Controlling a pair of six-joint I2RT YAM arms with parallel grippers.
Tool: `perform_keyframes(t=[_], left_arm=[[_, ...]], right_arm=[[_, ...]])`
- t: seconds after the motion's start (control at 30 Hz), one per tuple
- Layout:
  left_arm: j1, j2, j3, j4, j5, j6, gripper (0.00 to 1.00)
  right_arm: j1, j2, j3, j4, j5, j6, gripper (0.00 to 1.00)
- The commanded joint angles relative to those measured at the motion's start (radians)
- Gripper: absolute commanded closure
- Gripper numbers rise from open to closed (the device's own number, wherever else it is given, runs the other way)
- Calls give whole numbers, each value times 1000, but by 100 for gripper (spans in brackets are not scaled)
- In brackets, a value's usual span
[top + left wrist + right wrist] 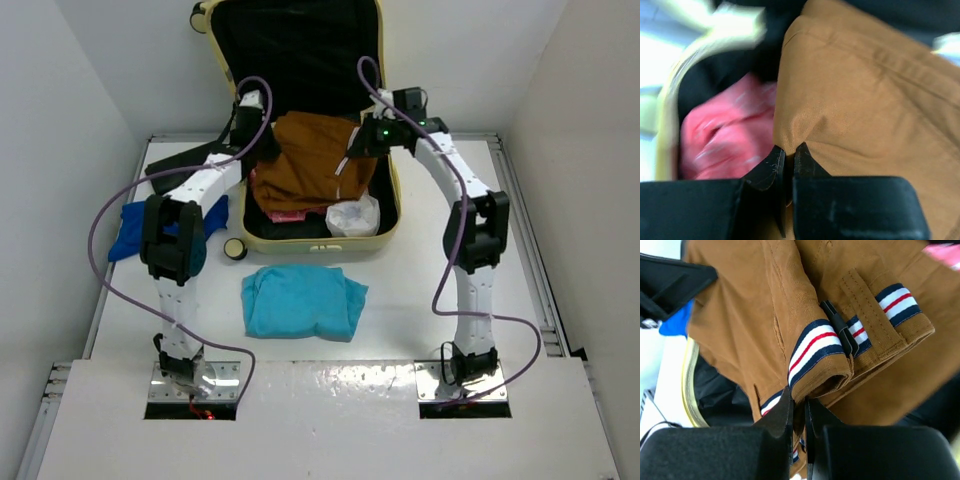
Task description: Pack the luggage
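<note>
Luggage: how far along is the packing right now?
Done: the luggage lies open with a pink item and a white bundle already inside. In hand: the left gripper and the right gripper both pinch the brown garment over the case. Left: a folded teal cloth and a blue cloth lie outside it on the table.

Txt/labels: none legible in all 3 views.
Luggage (394,200): no brand or no. readable on shell or lining.
Garment (740,315): no readable tag or print; left wrist view too blurred.
</note>
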Motion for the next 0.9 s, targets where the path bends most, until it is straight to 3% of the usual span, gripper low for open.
perform_keyframes(t=[0.0, 0.2, 0.5, 0.57, 0.63, 0.67, 0.77, 0.87], left_arm=[[97, -101, -120, 23, -149, -32, 100], [79, -149, -315, 1, -190, -57, 100], [65, -107, -349, -11, -200, -87, 100], [56, -98, -349, -11, -191, -87, 99], [56, -98, -340, -11, -163, -63, 83], [56, -98, -340, -11, -151, -63, 63], [56, -109, -340, 15, -73, -17, 46], [34, -187, -340, 101, 29, 79, 23]], right_arm=[[20, 42, 55, -15, 21, 5, 99], [50, 116, 59, -15, 122, 1, 97], [101, 220, 106, -12, 293, -45, 92], [115, 239, 115, -9, 340, -51, 86], [127, 245, 117, -15, 369, -79, 72], [132, 245, 120, -15, 376, -85, 67], [141, 222, 114, -21, 380, -119, 47], [133, 141, 85, -23, 354, -148, 32]])
